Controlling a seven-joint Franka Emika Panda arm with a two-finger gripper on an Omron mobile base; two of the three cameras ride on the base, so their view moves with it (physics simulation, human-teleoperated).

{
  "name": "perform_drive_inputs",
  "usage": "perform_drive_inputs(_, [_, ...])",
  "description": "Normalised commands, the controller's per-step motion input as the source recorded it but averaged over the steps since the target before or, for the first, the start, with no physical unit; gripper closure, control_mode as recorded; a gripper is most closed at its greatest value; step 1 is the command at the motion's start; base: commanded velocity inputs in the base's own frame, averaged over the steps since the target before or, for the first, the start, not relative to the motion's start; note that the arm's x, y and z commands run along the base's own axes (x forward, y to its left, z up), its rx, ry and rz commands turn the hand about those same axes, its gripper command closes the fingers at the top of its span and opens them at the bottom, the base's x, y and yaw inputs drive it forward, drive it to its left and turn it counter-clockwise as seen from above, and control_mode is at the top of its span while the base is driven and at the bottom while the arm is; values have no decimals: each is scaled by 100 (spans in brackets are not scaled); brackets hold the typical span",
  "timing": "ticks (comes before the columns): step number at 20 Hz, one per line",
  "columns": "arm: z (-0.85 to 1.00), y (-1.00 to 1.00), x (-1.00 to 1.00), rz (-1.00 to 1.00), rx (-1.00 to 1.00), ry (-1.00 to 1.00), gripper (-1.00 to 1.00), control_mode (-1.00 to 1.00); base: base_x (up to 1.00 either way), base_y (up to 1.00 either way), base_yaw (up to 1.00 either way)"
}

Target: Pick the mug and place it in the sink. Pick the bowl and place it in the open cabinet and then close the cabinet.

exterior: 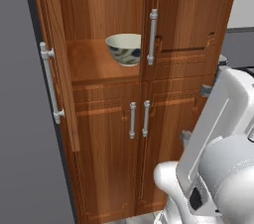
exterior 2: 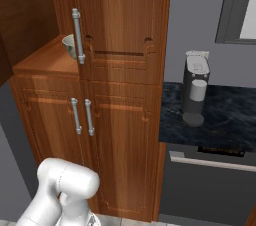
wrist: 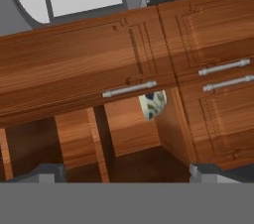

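Observation:
The cream-white bowl (exterior: 124,48) with its dark leaf pattern stands upright on a shelf inside the tall brown cabinet (exterior: 188,15). The cabinet's left door (exterior: 55,64) is swung open and its right door is closed. In the right base view only the bowl's (exterior 2: 68,45) edge shows behind the bar handle (exterior 2: 77,36). In the rolled hand view the bowl (wrist: 152,105) sits behind the same handle (wrist: 130,89). My gripper (wrist: 126,174) is open, its fingertips (wrist: 45,172) wide apart, well back from the bowl with nothing between them. The mug and the sink are out of view.
Below the shelf is a lower double-door cupboard (exterior: 109,158) with two silver handles (exterior: 132,120). Right of the cabinet, a grey coffee machine (exterior 2: 195,90) stands on a dark counter (exterior 2: 230,120) above a dark appliance front (exterior 2: 210,185). A grey wall lies to the left.

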Motion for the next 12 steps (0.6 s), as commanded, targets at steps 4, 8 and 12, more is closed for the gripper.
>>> perform_drive_inputs(4, [-1, 80, 0, -1, -8, 0, -100, -100, 0, 0, 0])
perform_drive_inputs(8, [-1, 88, 0, -2, -11, 0, -100, -100, 0, 0, 0])
perform_drive_inputs(12, [0, 41, 0, -1, -8, 0, -100, -100, 0, 0, 0])
